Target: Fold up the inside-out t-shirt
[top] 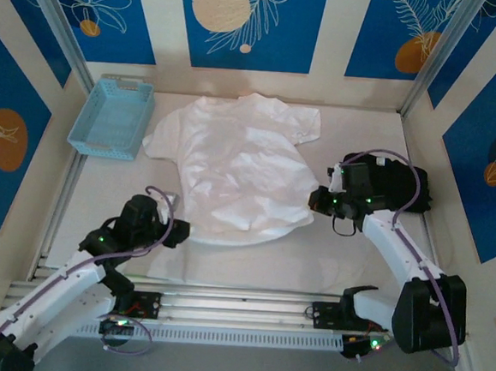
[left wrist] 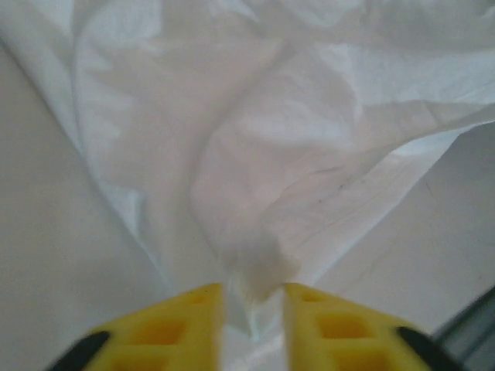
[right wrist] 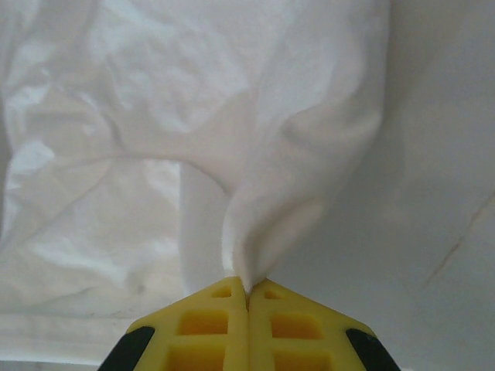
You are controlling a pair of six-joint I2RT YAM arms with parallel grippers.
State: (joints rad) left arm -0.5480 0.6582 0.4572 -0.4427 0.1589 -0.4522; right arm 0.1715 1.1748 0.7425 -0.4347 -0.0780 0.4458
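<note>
Blue panels with pale leaf prints (top: 244,22) walled the light bench (top: 336,261) on three sides.

Down at the near edge, the left claw (left wrist: 254,301) stood with its yellow fingers (left wrist: 186,328) parted. A thin fold of the white t-shirt (top: 241,168) lay loose in the gap rather than pinched. The right claw (right wrist: 247,290) was closed tight on a peak of the same cloth at the shirt's right edge, and the fabric rose out of it in a tented ridge. Beyond them the t-shirt spread crumpled across the middle of the bench, sleeves toward the back wall and hem toward the arms. A blue basket (top: 111,119) sat well apart at the back left.

To my eye the trouble lay in that lopsided hold. With one corner clamped and the other free, any pull from the right would likely drag the shirt askew and bunch it instead of laying it flat. The loose fold might also catch on a left finger and ride along if that arm drew away. The cloth looked thin enough to slip, or for the pinch to take one layer and leave the other behind.

I couldn't make out a neck tag or seams, since the white washed out. The left wrist hid at most the left corner of the near hem from above. How many layers the right claw held, I couldn't tell.
</note>
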